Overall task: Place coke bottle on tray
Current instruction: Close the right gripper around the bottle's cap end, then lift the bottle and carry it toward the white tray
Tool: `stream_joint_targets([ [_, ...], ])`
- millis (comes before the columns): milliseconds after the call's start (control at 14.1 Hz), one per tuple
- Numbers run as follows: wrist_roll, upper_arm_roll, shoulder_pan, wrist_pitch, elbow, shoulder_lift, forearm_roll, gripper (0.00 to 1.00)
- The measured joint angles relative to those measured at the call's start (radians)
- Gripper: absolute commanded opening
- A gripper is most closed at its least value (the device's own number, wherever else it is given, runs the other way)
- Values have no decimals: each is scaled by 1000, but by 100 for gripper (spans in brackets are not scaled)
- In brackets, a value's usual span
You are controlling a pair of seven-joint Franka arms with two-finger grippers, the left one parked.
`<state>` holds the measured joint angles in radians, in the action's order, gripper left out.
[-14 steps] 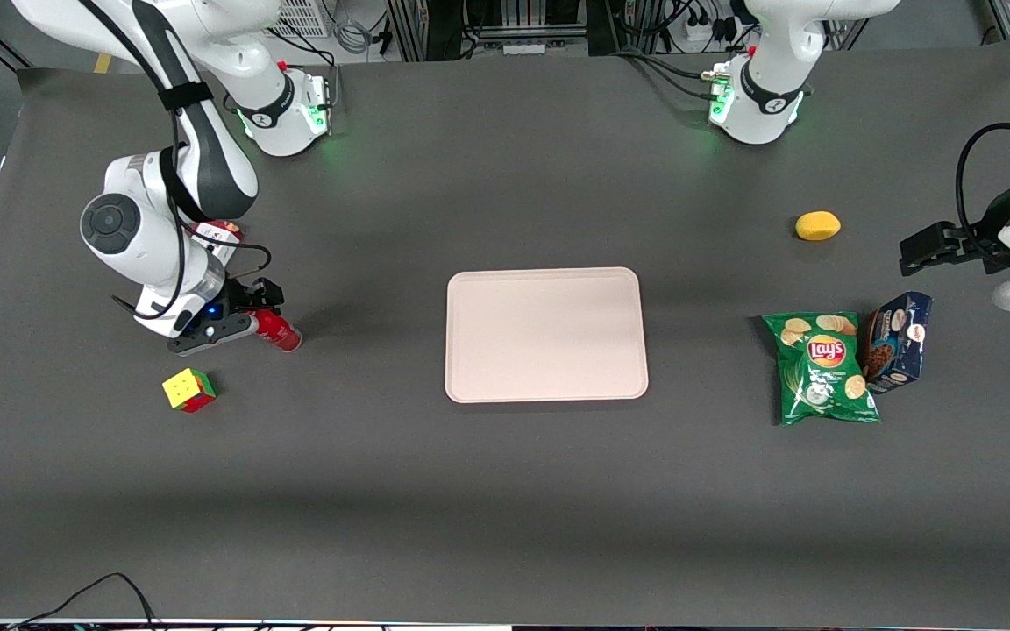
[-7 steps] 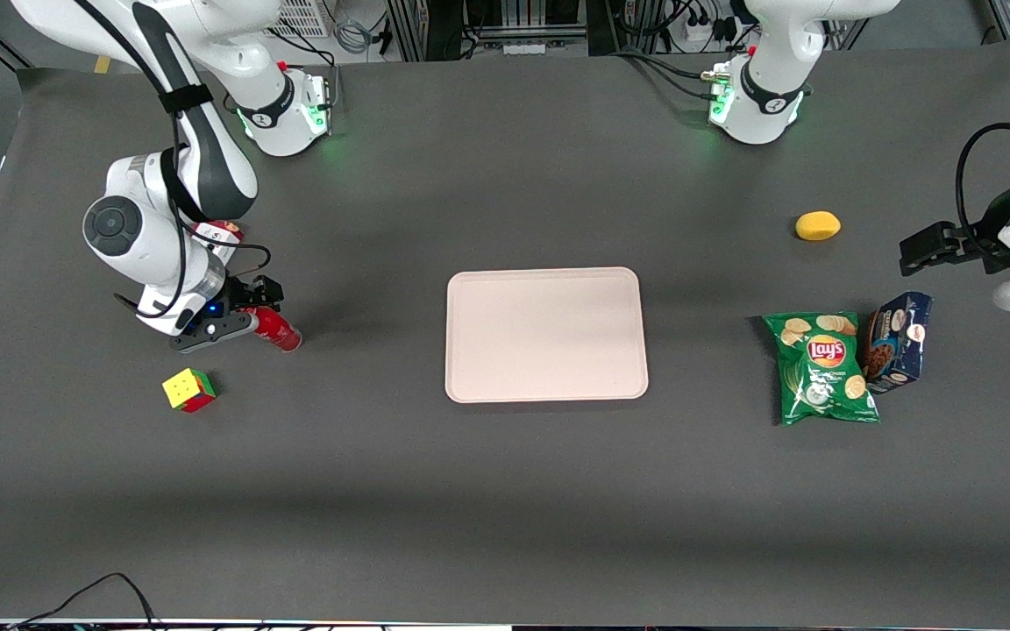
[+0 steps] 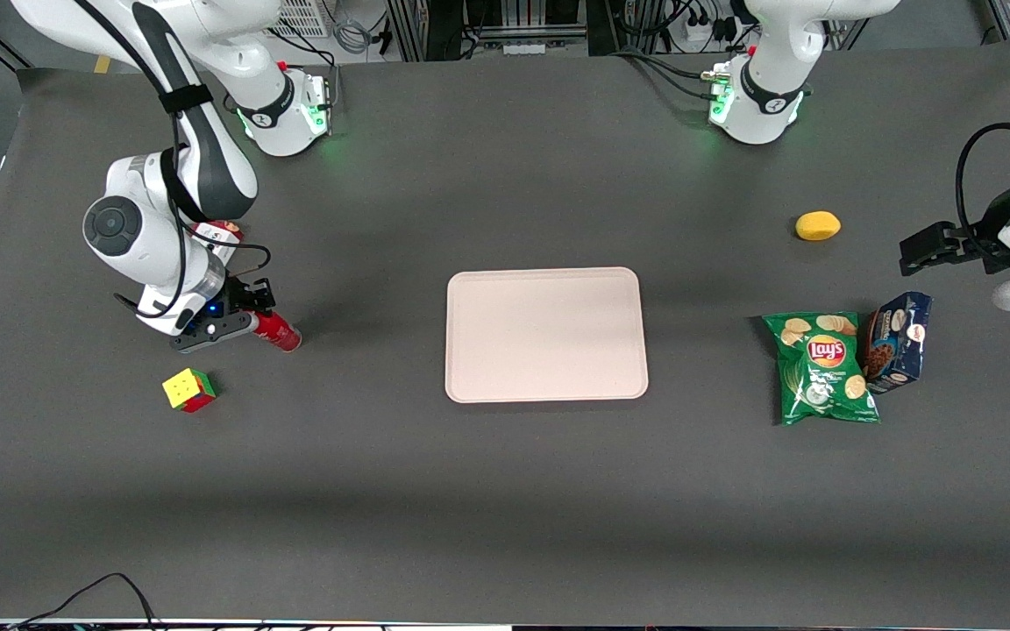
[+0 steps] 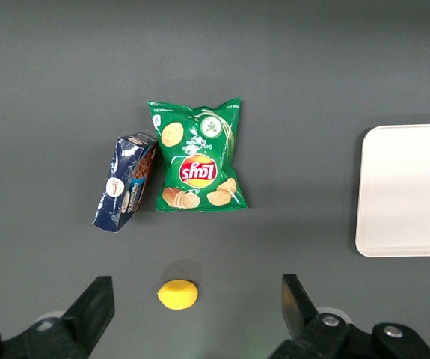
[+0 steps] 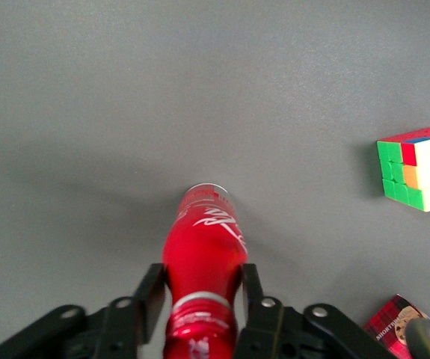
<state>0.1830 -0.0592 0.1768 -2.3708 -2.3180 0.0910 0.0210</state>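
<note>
The coke bottle (image 3: 277, 331) is a small all-red bottle on the dark mat toward the working arm's end of the table. My right gripper (image 3: 251, 314) is closing on it. In the right wrist view both black fingers (image 5: 155, 288) are closing in on either side of the bottle (image 5: 203, 239), and my gripper (image 5: 202, 273) hides part of the neck. The pale pink tray (image 3: 546, 333) lies flat at the middle of the table with nothing on it, well apart from the bottle. Its edge (image 4: 409, 191) shows in the left wrist view.
A colourful puzzle cube (image 3: 188, 390) (image 5: 418, 166) sits nearer the front camera than the bottle. A red cookie box (image 3: 216, 235) (image 5: 394, 329) is partly hidden under the arm. Toward the parked arm's end lie a green chips bag (image 3: 823, 368), a blue box (image 3: 898, 342) and a lemon (image 3: 818, 226).
The gripper's fingers have drawn in around the bottle. The arm and the bottle have hardly shifted.
</note>
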Motion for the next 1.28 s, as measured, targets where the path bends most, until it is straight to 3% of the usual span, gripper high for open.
stream_joint_targets([
  [497,0,2,1,31,17,-2,0,0],
  [852,0,10,8,503,374,-27,-1,0],
  [1065,1,12,10,784,620,-50,-44,0],
  [1277,1,15,12,925,768,-59,-57,0],
])
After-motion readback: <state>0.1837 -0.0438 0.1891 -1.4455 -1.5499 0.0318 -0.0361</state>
